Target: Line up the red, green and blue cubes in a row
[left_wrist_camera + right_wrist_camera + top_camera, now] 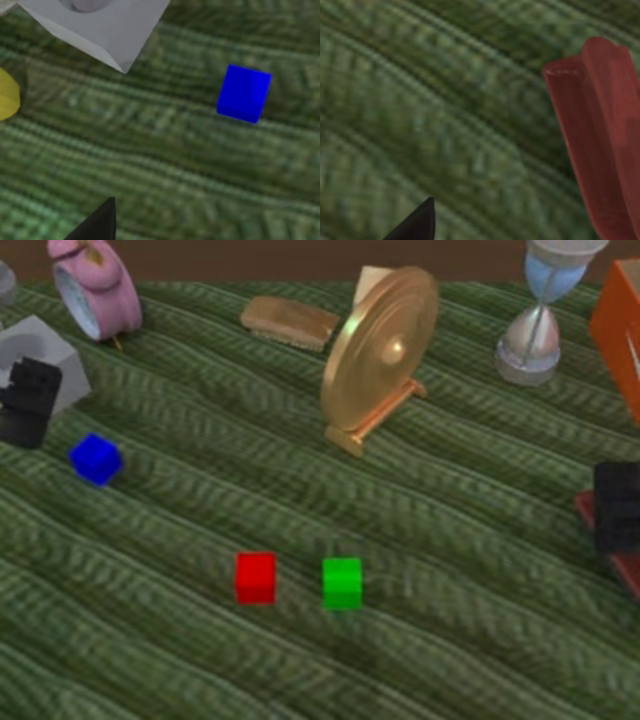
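Observation:
The red cube (pixel 255 577) and the green cube (pixel 342 583) lie side by side near the table's middle front, a small gap between them. The blue cube (pixel 96 458) lies alone at the far left, turned slightly askew; it also shows in the left wrist view (pixel 243 93). My left gripper (pixel 28 400) hovers at the left edge, just behind and left of the blue cube, open and empty. Only one dark fingertip (pixel 100 225) of it shows in its wrist view. My right gripper (pixel 617 505) is parked at the right edge, open, over a dark red object (pixel 600 145).
A grey block (pixel 45 345) with a round hollow sits behind my left gripper. Along the back stand a pink alarm clock (pixel 95 285), a tan brush-like block (pixel 290 322), a gold disc (pixel 380 350) on a stand, an hourglass (pixel 538 315) and an orange box (pixel 620 335).

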You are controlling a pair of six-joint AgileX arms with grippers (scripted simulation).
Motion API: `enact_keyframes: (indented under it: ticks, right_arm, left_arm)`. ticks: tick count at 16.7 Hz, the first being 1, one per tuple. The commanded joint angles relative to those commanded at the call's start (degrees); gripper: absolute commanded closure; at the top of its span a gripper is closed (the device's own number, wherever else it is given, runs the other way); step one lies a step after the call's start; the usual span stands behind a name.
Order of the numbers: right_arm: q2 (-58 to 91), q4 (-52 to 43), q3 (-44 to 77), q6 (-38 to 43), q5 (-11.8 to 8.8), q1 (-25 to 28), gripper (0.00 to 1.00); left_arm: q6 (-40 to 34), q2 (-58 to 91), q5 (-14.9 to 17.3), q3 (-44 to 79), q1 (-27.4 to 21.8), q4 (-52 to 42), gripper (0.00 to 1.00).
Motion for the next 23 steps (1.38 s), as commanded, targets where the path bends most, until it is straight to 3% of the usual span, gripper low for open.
enact_keyframes:
  ticks: [6, 11, 15, 23]
  right_arm:
    - [-33.96, 18.33, -28.56, -10.98, -2.93, -11.4, 0.0]
    - [-53.91, 33.04, -41.44, -15.28, -6.6, -17.78, 0.0]
    - [-59.23, 38.11, -44.35, -16.09, -8.02, -19.63, 0.0]
    - [-59.23, 38.11, -44.35, -16.09, -8.02, -19.63, 0.0]
  left_arm:
    - [6.85, 31.26, -0.13, 26.04, -1.33, -17.39, 0.0]
    - [10.5, 48.65, 0.18, 41.91, -2.02, -26.33, 0.0]
    - [11.53, 53.09, 0.34, 46.5, -2.19, -28.75, 0.0]
    - [11.68, 54.31, 0.36, 43.28, -2.09, -24.45, 0.0]
